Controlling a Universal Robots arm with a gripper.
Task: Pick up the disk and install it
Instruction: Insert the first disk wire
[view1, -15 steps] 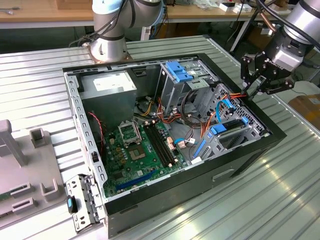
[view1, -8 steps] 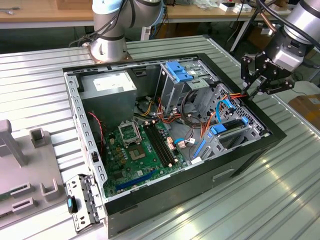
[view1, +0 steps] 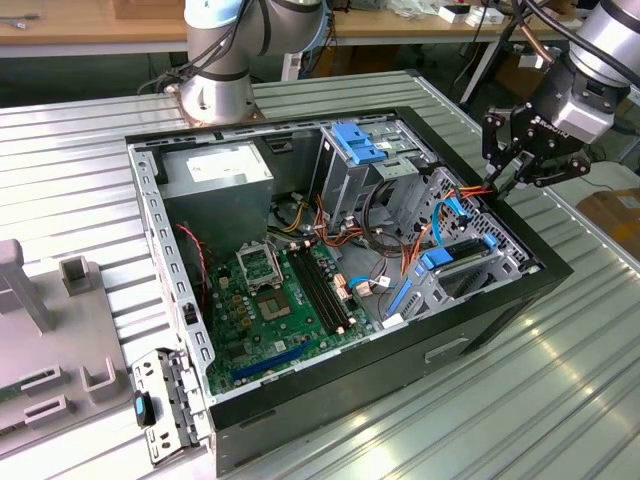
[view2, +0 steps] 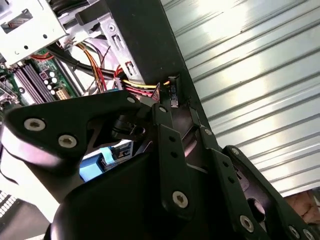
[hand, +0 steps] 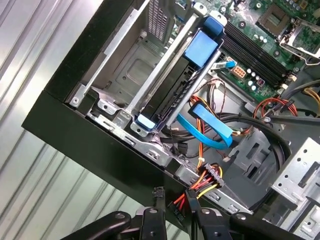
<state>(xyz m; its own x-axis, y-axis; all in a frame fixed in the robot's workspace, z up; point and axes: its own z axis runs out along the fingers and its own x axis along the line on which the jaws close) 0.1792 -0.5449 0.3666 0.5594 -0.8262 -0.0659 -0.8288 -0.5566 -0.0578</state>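
Your gripper (view1: 500, 186) hangs at the PC case (view1: 300, 400) wall on the exterior view's right, and I can't tell if it's clenched or loose. The disk (hand: 175, 90) sits in its bay, near but apart from the gripper. It lies flat, long axis running from that wall toward the motherboard (view1: 280, 300). There's a ribbed metal counter (view1: 560, 400) underneath and workbenches behind.

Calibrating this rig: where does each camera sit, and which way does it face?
Exterior view: off the arm, looking down into the open computer case on the ribbed table; arm base and gripper show.
First wrist view: on the wrist, looking past the gripper into the case at the motherboard.
Second wrist view: on the wrist, behind the gripper's black body, facing the case wall and table.
Shared: both wrist views show the yellow-red power cable by the gripper.
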